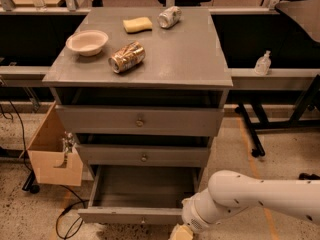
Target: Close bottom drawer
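The grey cabinet (137,66) has three drawers. The bottom drawer (131,215) is pulled far out and looks empty inside; its small knob sits at the front near the frame's lower edge. The middle drawer (144,156) and the top drawer (140,120) stand slightly out. My white arm (250,196) comes in from the lower right. My gripper (181,232) is at the bottom edge of the camera view, just below the right end of the bottom drawer's front, mostly cut off by the frame.
On the cabinet top lie a bowl (87,41), a crushed can (127,57), a yellow sponge (137,24) and a silver can (169,17). A cardboard box (54,151) hangs at the left. A cable (65,221) lies on the floor. A table leg (250,134) stands at the right.
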{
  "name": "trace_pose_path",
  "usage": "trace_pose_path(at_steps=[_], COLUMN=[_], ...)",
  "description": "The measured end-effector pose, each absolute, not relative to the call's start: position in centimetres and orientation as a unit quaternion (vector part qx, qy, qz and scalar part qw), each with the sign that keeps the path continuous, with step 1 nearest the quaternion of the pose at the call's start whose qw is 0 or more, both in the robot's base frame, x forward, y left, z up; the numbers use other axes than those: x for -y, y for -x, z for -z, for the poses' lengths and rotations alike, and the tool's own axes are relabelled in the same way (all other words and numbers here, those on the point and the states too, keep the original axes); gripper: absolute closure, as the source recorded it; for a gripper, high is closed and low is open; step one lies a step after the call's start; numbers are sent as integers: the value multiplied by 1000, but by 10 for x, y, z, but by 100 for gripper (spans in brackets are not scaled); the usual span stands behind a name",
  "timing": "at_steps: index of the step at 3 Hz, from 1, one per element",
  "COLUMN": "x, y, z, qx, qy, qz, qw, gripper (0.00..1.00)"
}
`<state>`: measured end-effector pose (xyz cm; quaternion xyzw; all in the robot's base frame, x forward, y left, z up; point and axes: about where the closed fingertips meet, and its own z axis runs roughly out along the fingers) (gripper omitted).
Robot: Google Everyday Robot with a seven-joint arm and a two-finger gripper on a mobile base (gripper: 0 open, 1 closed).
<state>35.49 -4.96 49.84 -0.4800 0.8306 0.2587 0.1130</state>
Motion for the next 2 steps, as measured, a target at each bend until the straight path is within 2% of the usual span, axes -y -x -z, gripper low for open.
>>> trace_pose_path(at_steps=[2], x=[51], y=[-351], z=[-468], qx=[-829], qy=[464], qz=[-282], qw=[132], gripper=[0])
